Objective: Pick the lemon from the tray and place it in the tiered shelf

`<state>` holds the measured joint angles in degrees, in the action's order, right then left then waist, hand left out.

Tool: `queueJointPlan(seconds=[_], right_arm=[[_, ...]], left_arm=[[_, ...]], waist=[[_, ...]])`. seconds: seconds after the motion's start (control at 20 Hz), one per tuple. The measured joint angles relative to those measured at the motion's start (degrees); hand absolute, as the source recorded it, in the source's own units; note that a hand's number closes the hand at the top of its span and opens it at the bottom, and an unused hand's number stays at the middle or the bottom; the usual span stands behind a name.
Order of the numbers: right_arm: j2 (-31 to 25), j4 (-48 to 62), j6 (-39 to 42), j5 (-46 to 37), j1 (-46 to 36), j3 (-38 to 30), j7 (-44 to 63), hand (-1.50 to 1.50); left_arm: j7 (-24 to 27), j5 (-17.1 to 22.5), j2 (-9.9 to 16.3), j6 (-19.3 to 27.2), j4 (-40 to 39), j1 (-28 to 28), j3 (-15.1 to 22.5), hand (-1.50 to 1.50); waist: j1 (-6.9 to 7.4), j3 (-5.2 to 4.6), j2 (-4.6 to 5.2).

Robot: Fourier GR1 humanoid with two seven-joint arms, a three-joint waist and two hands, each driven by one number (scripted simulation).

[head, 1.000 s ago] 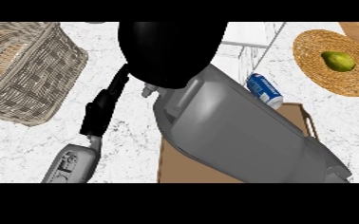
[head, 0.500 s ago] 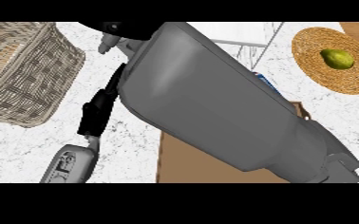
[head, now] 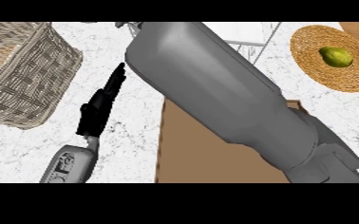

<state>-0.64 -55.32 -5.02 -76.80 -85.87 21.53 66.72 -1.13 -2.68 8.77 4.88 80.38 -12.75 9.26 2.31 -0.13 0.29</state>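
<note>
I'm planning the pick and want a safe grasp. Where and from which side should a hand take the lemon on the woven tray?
Probably from straight above, fingers closing across the short middle of the lemon. It lies alone and flat on the shallow woven tray, its top and sides uncovered, so nothing blocks a descent.

Lemon [head: 336, 56]: one, yellow-green, oval, whole, lying on its side with its long axis slanting.
Location: near the middle of a round woven straw tray [head: 312, 69] at the far right of the worktop.
Tiered shelf [head: 254, 42]: thin white wire frame, left of the tray, mostly hidden behind a grey forearm.
</note>
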Motion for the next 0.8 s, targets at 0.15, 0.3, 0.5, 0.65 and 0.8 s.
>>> queueJointPlan(seconds=[0.15,0.3,0.5,0.65,0.8], right_arm=[[0.01,2.13,-1.93,-1.39,0.10,-1.46,-0.38,1.50],[0.03,0.19,-7.90,-1.53,1.57,-4.73,-1.88,1.50],[0.10,0.39,-14.49,-1.90,3.43,-8.32,-4.04,1.50],[0.15,1.14,-18.80,-1.88,5.24,-9.52,-5.42,1.50],[0.19,2.75,-22.89,-1.65,6.50,-10.29,-6.37,1.50]], left_arm=[[-0.34,-0.45,-0.18,0.25,0.56,0.24,0.24,0.00],[-0.40,-0.15,-0.10,-0.08,0.61,0.11,0.00,0.00],[-0.05,-0.27,0.30,-0.16,0.96,0.71,-0.34,0.00],[0.64,0.03,0.77,-0.80,0.70,1.19,-0.89,0.00],[0.28,-0.38,0.04,-0.38,0.73,0.83,-0.60,0.00]], waist=[[-0.16,0.03,0.03],[-0.09,0.10,0.27],[-0.04,0.10,0.30],[-0.26,0.08,0.23],[-0.36,0.08,0.18]])
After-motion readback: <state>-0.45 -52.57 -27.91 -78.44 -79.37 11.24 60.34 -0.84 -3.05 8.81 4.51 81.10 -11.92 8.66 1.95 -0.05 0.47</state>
